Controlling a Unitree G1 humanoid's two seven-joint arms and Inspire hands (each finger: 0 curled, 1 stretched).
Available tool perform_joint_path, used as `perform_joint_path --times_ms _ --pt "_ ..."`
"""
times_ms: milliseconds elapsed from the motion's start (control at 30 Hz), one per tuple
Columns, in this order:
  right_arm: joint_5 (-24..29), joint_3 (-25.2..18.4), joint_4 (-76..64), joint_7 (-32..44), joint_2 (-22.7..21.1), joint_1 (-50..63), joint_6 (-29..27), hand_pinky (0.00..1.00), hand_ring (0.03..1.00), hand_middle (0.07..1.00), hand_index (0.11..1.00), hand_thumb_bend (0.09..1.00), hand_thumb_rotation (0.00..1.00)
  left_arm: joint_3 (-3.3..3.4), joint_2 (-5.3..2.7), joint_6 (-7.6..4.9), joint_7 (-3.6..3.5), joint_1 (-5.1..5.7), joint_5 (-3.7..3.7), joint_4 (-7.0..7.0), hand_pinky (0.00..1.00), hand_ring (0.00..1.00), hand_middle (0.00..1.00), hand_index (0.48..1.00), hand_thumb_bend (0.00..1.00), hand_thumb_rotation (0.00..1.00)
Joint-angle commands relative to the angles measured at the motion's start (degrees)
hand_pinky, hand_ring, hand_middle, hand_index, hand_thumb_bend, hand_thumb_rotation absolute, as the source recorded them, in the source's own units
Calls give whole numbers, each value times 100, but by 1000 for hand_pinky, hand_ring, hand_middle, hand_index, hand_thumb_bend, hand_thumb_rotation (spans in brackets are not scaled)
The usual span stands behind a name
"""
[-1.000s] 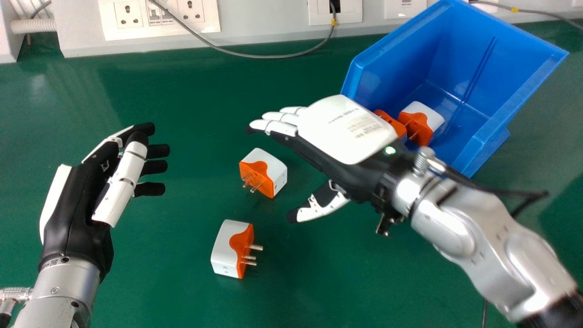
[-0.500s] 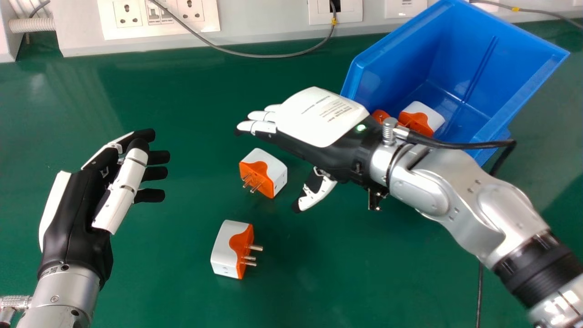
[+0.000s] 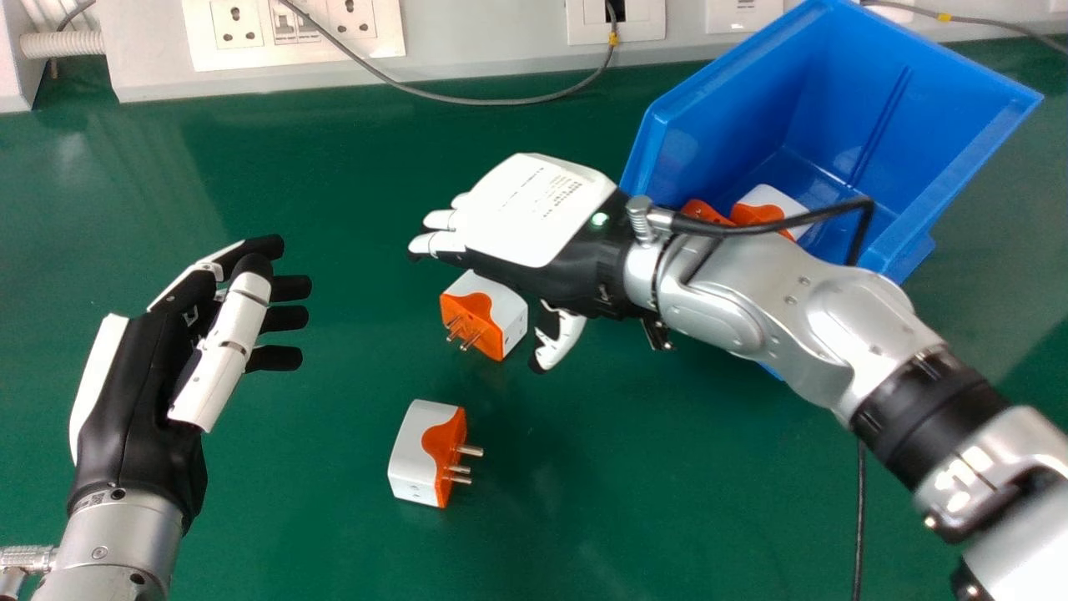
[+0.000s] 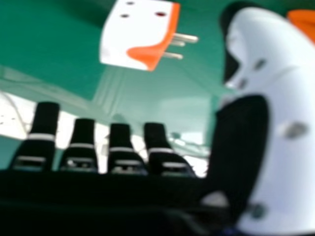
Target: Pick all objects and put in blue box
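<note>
The right hand (image 3: pixel 534 209) was wide, its fingers stretched toward the head view's left and its thumb spread away from them. It overlapped the back edge of the farther adapter (image 3: pixel 506 307); whether they touched, I could not tell. That adapter lay on the green table (image 3: pixel 292 509), its pins pointing to the view's lower left, its longer side running from upper left to lower right. The nearer adapter (image 3: pixel 413 455) lay well apart from the hand, its pins pointing right, its longer side running roughly up and down the view, across the pins. Two more adapters (image 3: pixel 759 214) sat in the blue box (image 3: pixel 909 125), partly hidden by a cable. In the right hand view, a table adapter (image 4: pixel 138 32) showed beyond the fingers, pins toward the thumb side. The left hand (image 3: pixel 138 392) was at the head view's left, fingers relaxed.
</note>
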Motion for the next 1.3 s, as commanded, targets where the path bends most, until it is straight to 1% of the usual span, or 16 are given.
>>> perform_joint_path --times_ms 0,200,300,400,533,667,733,767,833,867,900,967,1033,1100,1167,1267 --pt "-45 45 74 -114 91 -362 25 773 911 921 878 412 56 5 -21 -23 23 11 11 -187 612 710 722 790 254 711" --pt "-177 187 407 -265 248 -541 134 765 908 920 873 382 14 -27 -47 -34 28 22 20 -206 613 710 722 790 255 711" --pt "-241 260 597 -336 348 -601 223 762 906 920 872 371 5 -46 -65 -46 29 34 40 -229 614 710 722 791 256 711" --pt "-295 327 785 -404 449 -656 310 762 905 916 870 425 2 -61 -78 -68 30 38 47 -221 616 712 724 792 258 713" --pt "-283 371 1021 -494 551 -727 355 762 902 912 865 462 0 -68 -100 -58 23 42 39 -227 619 714 725 793 259 714" --pt "-279 408 1241 -573 622 -791 350 760 901 908 858 503 0 -95 -112 -40 34 40 57 -250 620 716 726 794 258 715" --pt "-273 423 1309 -605 641 -815 340 760 900 907 857 508 0 -99 -113 -36 37 39 58 -254 621 717 726 794 257 716" --pt "-270 435 1384 -631 676 -837 342 760 900 907 857 509 0 -135 -116 -27 83 40 130 -273 622 717 726 794 257 716" --pt "-281 473 1523 -695 745 -867 356 760 900 907 857 509 0 -175 -119 -16 156 48 249 -295 622 717 726 794 257 717" --pt "-283 491 1582 -725 776 -878 364 761 901 908 857 510 0 -189 -125 -20 182 59 296 -302 622 717 724 793 257 718" --pt "-284 508 1632 -752 805 -885 369 761 901 908 857 510 0 -195 -135 -36 202 70 326 -296 622 717 724 793 257 718" --pt "-277 533 1713 -807 845 -897 360 762 900 908 857 510 0 -201 -152 -88 224 91 362 -274 621 715 721 790 259 723" --pt "-259 545 1787 -858 872 -916 339 758 898 908 856 509 0 -209 -161 -109 231 102 390 -277 621 713 718 787 263 729" --pt "-242 558 1844 -897 890 -931 326 750 893 903 850 497 0 -212 -173 -104 231 110 405 -296 618 711 713 780 270 740" --pt "-240 578 1914 -945 910 -945 312 744 889 899 845 490 0 -215 -194 -68 236 120 412 -346 616 710 711 777 273 748" --pt "-257 625 2070 -1037 958 -981 288 740 886 896 842 487 0 -213 -213 -37 229 125 400 -389 615 709 711 776 275 754"
